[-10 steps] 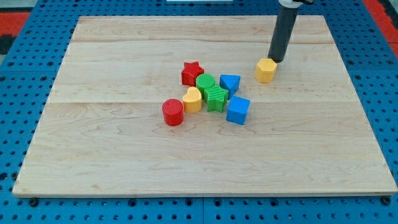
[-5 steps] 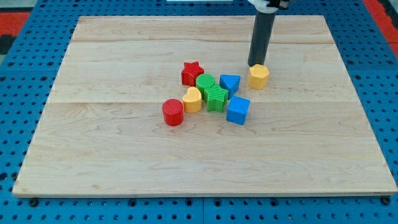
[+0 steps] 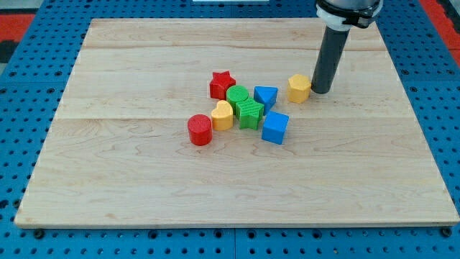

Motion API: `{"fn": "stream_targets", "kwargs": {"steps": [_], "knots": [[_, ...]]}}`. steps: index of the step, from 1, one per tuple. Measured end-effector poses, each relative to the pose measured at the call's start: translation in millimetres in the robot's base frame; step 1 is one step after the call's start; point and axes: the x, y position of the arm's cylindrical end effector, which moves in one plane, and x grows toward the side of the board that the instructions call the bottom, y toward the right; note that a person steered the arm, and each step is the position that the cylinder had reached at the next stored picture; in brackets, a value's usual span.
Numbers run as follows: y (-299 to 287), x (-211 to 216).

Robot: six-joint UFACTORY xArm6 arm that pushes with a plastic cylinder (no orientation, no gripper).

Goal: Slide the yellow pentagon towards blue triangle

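Note:
The yellow pentagon (image 3: 299, 88) sits on the wooden board right of centre. The blue triangle (image 3: 265, 96) lies a short gap to its left, at the right end of a cluster of blocks. My tip (image 3: 319, 91) is down on the board just right of the yellow pentagon, touching or nearly touching its right side. The dark rod rises from there to the view's top.
The cluster holds a red star (image 3: 223, 84), a green cylinder (image 3: 238, 96), a green star (image 3: 250, 113), a yellow heart (image 3: 223, 115), a red cylinder (image 3: 200, 130) and a blue cube (image 3: 274, 127). The wooden board (image 3: 129, 180) lies on a blue pegboard.
The pentagon slid left and down a little towards the blue triangle. My tip went from its upper right to behind it, then round to its right side.

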Motion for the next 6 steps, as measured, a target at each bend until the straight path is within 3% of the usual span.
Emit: {"fn": "stream_targets", "kwargs": {"steps": [6], "knots": [[-23.0,-5.3]]}}
